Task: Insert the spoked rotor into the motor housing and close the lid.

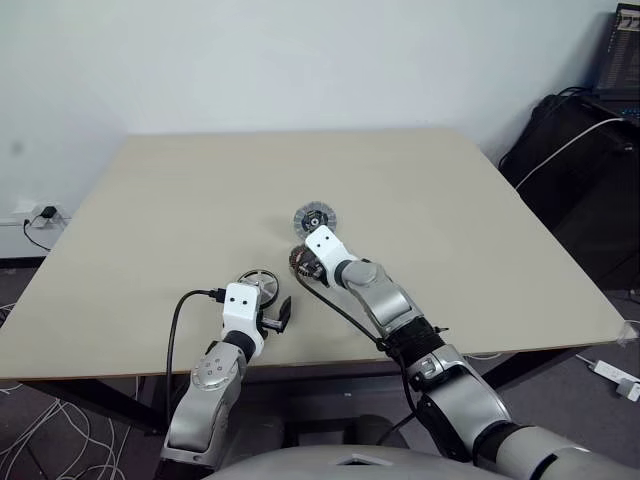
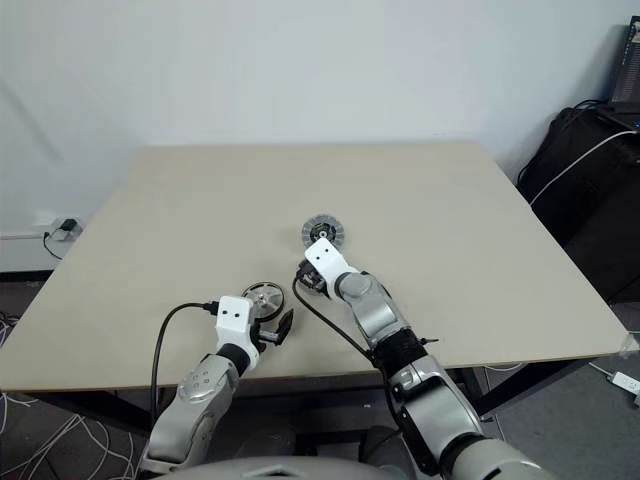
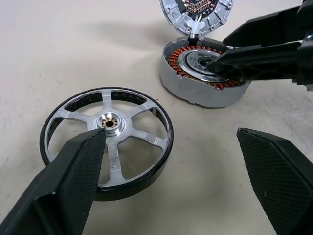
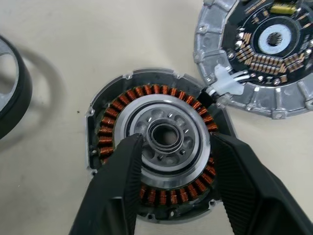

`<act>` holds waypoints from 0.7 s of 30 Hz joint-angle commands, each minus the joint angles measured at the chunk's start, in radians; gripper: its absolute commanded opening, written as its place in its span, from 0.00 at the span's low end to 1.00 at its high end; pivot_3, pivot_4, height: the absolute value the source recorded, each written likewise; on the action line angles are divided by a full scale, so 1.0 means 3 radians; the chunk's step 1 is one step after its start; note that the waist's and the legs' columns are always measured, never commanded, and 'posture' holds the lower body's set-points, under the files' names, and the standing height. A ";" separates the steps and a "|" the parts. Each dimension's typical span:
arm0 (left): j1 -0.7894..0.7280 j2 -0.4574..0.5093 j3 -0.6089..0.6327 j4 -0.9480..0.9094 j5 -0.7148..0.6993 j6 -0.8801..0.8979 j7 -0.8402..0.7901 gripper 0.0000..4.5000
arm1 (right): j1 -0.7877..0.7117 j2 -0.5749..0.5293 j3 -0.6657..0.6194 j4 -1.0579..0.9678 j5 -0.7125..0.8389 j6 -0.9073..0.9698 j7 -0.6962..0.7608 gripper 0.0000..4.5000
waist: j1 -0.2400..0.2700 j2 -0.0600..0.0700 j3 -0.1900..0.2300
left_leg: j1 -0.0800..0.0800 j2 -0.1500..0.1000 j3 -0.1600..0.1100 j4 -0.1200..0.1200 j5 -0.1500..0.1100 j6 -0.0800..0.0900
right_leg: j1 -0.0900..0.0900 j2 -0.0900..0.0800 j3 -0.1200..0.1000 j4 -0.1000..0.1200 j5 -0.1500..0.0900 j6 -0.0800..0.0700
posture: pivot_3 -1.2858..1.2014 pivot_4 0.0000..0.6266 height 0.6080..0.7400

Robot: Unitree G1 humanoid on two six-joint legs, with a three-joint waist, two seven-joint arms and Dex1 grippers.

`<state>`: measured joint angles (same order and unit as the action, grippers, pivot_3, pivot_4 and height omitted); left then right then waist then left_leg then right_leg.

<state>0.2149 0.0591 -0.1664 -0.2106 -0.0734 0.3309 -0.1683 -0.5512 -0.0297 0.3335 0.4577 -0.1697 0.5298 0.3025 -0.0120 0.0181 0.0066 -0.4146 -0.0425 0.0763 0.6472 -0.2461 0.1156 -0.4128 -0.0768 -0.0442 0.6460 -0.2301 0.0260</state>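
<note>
1. I see the spoked rotor [image 3: 108, 142] lying flat on the table [image 1: 180, 200], just beside my left gripper [image 3: 171, 181], whose fingers are spread wide with nothing between them.
2. I judge it light, rigid and slick metal; I'd pinch it across the rim or on one spoke, as the hub looks too small.
3. The motor housing [image 4: 157, 147] sits open nearby, copper windings exposed and probably easy to damage.
4. My right gripper [image 4: 176, 161] hangs over its centre, fingers parted and holding nothing.
5. The lid [image 4: 264, 54] lies beside the housing, inner face up, joined to it by a short cable.
</note>
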 commanded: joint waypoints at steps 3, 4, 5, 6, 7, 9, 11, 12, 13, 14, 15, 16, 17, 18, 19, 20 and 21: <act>-0.0036 -0.0032 0.0005 -0.0068 -0.0011 -0.0096 0.0011 1.00 | -0.0101 0.0026 -0.0103 -0.0085 0.0065 -0.0127 0.0019 0.48 | 0.0002 0.0000 0.0000 | 0.0000 0.0000 0.0000 0.0000 0.0000 0.0000 | 0.0000 0.0000 0.0000 0.0000 0.0000 0.0000 | 0.52 0.00 1.00; -0.0035 -0.0031 0.0005 -0.0065 -0.0009 -0.0098 0.0012 1.00 | -0.0084 0.0009 -0.0083 -0.0141 0.0085 -0.0128 0.0097 0.48 | 0.0001 0.0000 0.0000 | 0.0000 0.0000 0.0000 0.0000 0.0000 0.0000 | 0.0000 0.0000 0.0000 0.0000 0.0000 0.0000 | 0.52 0.00 1.00; -0.0032 -0.0031 0.0006 -0.0066 -0.0010 -0.0100 0.0013 1.00 | -0.0053 -0.0017 -0.0054 -0.0230 0.0137 -0.0130 0.0239 0.48 | 0.0001 0.0000 0.0000 | 0.0000 0.0000 0.0000 0.0000 0.0000 0.0000 | 0.0000 0.0000 0.0000 0.0000 0.0000 0.0000 | 0.52 0.00 1.00; -0.0029 -0.0031 0.0007 -0.0068 -0.0009 -0.0101 0.0014 1.00 | -0.0022 -0.0062 -0.0005 -0.0331 0.0177 -0.0098 0.0400 0.48 | 0.0001 0.0000 0.0000 | 0.0000 0.0000 0.0000 0.0000 0.0000 0.0000 | 0.0000 0.0000 0.0000 -0.0001 0.0000 0.0000 | 0.52 0.00 1.00; -0.0027 -0.0030 0.0008 -0.0070 -0.0009 -0.0100 0.0016 1.00 | 0.0005 -0.0118 0.0053 -0.0419 0.0193 -0.0072 0.0544 0.48 | 0.0001 -0.0001 0.0000 | 0.0000 0.0000 0.0000 0.0000 0.0000 0.0000 | 0.0000 0.0000 0.0000 -0.0002 0.0000 0.0000 | 0.52 0.00 1.00; -0.0025 -0.0031 0.0008 -0.0071 -0.0010 -0.0099 0.0016 1.00 | 0.0036 -0.0196 0.0120 -0.0522 0.0201 -0.0009 0.0705 0.48 | 0.0001 -0.0001 0.0000 | -0.0001 0.0000 0.0000 0.0000 -0.0001 0.0001 | 0.0000 0.0000 0.0000 -0.0002 0.0000 0.0000 | 0.52 0.00 1.00; -0.0024 -0.0029 0.0005 -0.0070 -0.0010 -0.0098 0.0013 1.00 | 0.0049 -0.0249 0.0159 -0.0564 0.0204 0.0040 0.0794 0.48 | 0.0001 -0.0001 0.0001 | -0.0001 0.0000 0.0000 0.0001 -0.0001 0.0002 | 0.0000 0.0000 0.0000 -0.0003 0.0000 0.0000 | 0.52 0.00 1.00; -0.0024 -0.0030 0.0002 -0.0067 -0.0010 -0.0098 0.0011 1.00 | 0.0053 -0.0264 0.0174 -0.0563 0.0204 0.0065 0.0820 0.48 | 0.0002 -0.0001 0.0001 | -0.0001 0.0000 0.0000 0.0001 -0.0001 0.0002 | 0.0001 -0.0001 0.0000 -0.0003 0.0000 0.0000 | 0.52 0.00 1.00; -0.0025 -0.0030 -0.0002 -0.0065 -0.0010 -0.0098 0.0009 1.00 | 0.0055 -0.0273 0.0192 -0.0549 0.0197 0.0084 0.0837 0.44 | 0.0002 -0.0001 0.0001 | -0.0001 0.0000 0.0000 0.0001 -0.0001 0.0003 | 0.0001 -0.0002 0.0000 -0.0002 0.0000 0.0000 | 0.52 0.00 1.00; -0.0027 -0.0031 -0.0003 -0.0063 -0.0011 -0.0098 0.0007 1.00 | 0.0056 -0.0275 0.0203 -0.0532 0.0190 0.0094 0.0845 0.40 | 0.0002 -0.0001 0.0001 | -0.0001 0.0000 0.0000 0.0001 -0.0001 0.0003 | 0.0001 -0.0002 0.0000 -0.0002 0.0000 0.0000 | 0.52 0.00 1.00; -0.0029 -0.0031 -0.0004 -0.0061 -0.0012 -0.0098 0.0005 1.00 | 0.0061 -0.0271 0.0212 -0.0522 0.0192 0.0110 0.0859 0.35 | 0.0002 -0.0001 0.0001 | -0.0001 0.0000 0.0000 0.0001 -0.0001 0.0003 | 0.0001 -0.0002 0.0000 -0.0002 0.0000 0.0000 | 0.52 0.00 1.00; -0.0030 -0.0030 -0.0004 -0.0060 -0.0013 -0.0099 0.0003 1.00 | 0.0068 -0.0262 0.0221 -0.0507 0.0193 0.0118 0.0864 0.28 | 0.0003 -0.0001 0.0001 | -0.0001 0.0000 0.0000 0.0001 -0.0002 0.0003 | 0.0000 -0.0002 -0.0001 -0.0002 0.0000 0.0000 | 0.52 0.00 1.00; -0.0032 -0.0031 -0.0003 -0.0059 -0.0015 -0.0098 0.0002 1.00 | 0.0071 -0.0254 0.0230 -0.0489 0.0191 0.0124 0.0865 0.21 | 0.0003 -0.0001 0.0001 | -0.0001 0.0000 0.0000 0.0001 -0.0002 0.0003 | 0.0000 -0.0002 -0.0001 -0.0002 0.0000 0.0000 | 0.52 0.00 1.00; -0.0035 -0.0032 -0.0003 -0.0058 -0.0014 -0.0098 0.0003 1.00 | 0.0073 -0.0245 0.0243 -0.0462 0.0182 0.0120 0.0860 0.13 | 0.0003 -0.0001 0.0001 | -0.0001 0.0000 0.0000 0.0001 -0.0002 0.0003 | 0.0000 -0.0002 -0.0001 -0.0002 0.0000 0.0000 | 0.52 0.00 1.00; -0.0037 -0.0033 -0.0002 -0.0057 -0.0014 -0.0098 0.0004 1.00 | 0.0073 -0.0238 0.0252 -0.0438 0.0176 0.0116 0.0856 0.06 | 0.0003 -0.0001 0.0001 | -0.0001 0.0000 0.0000 0.0001 -0.0002 0.0003 | 0.0000 -0.0002 -0.0001 -0.0002 0.0000 0.0000 | 0.52 0.00 1.00; -0.0037 -0.0034 -0.0002 -0.0057 -0.0013 -0.0097 0.0006 1.00 | 0.0072 -0.0231 0.0261 -0.0412 0.0169 0.0117 0.0854 0.01 | 0.0003 -0.0001 0.0001 | -0.0001 0.0000 0.0000 0.0000 -0.0002 0.0003 | 0.0000 -0.0002 -0.0001 -0.0002 0.0000 0.0000 | 0.52 0.00 1.00; -0.0038 -0.0036 -0.0002 -0.0059 -0.0012 -0.0096 0.0008 1.00 | 0.0069 -0.0228 0.0269 -0.0391 0.0163 0.0118 0.0853 0.01 | 0.0003 -0.0001 0.0001 | -0.0001 0.0000 0.0000 0.0001 -0.0002 0.0003 | 0.0000 -0.0002 -0.0001 -0.0002 0.0000 0.0000 | 0.52 0.00 1.00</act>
<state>0.2161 0.0575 -0.1671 -0.2102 -0.0734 0.3224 -0.1683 -0.5213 -0.1046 0.4147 0.3465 -0.1163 0.5731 0.5603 -0.0112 0.0176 0.0068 -0.4151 -0.0425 0.0763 0.6474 -0.2466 0.1165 -0.4127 -0.0776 -0.0444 0.6452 -0.2301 0.0261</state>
